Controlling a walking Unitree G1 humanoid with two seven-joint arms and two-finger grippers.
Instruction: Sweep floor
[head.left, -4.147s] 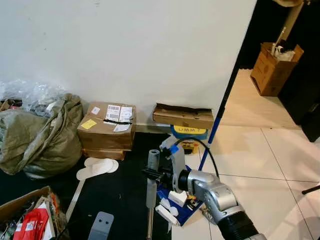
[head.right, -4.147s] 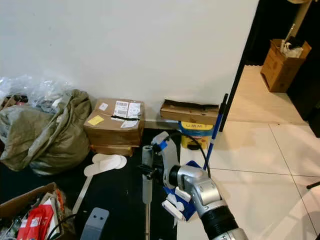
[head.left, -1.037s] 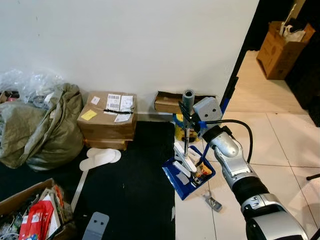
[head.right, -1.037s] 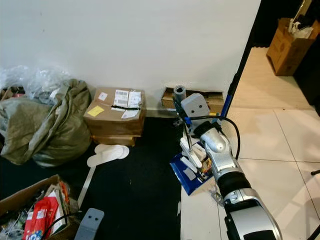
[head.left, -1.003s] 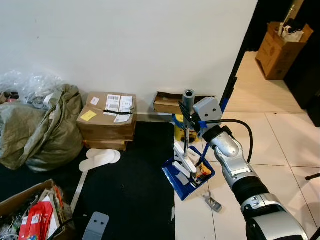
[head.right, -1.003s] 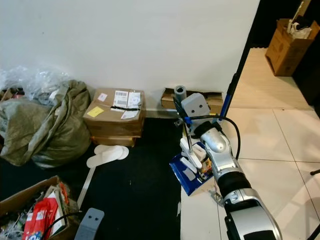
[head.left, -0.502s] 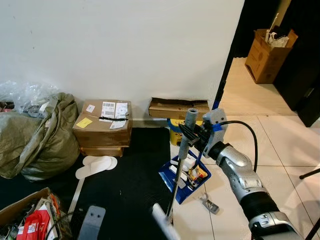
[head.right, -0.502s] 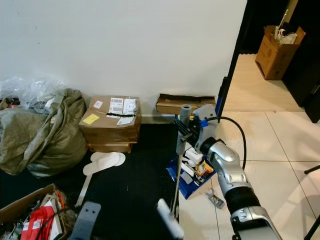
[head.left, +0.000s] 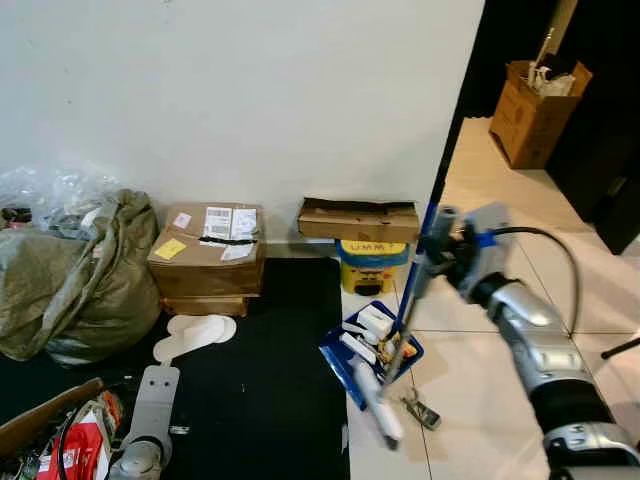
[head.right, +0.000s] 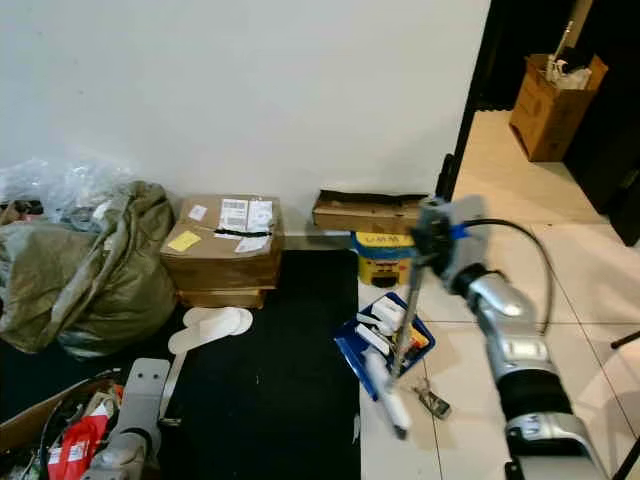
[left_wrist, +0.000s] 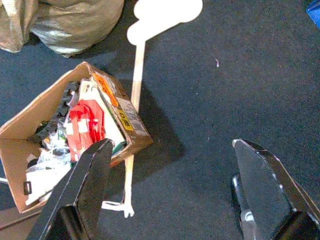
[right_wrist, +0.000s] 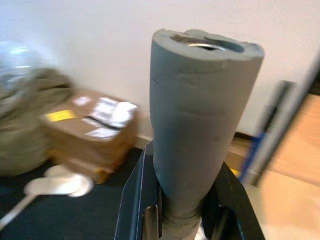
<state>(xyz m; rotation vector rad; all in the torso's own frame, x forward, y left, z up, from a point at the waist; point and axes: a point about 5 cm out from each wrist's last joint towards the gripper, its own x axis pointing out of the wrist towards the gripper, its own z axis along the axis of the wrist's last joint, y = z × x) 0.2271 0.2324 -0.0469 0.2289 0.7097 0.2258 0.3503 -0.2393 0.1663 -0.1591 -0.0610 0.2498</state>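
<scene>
Evenly bright indoor light; right arm motion-blurred.

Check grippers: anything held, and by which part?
The right gripper is shut on the broom, clamped around the grey foam grip at the handle's top. The left gripper is open and holds nothing.

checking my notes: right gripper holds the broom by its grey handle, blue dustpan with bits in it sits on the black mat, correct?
Not quite. The blue dustpan sits on the white tile floor beside the black mat, as the left eye view shows. The right gripper does hold the broom by its grey handle.
</scene>
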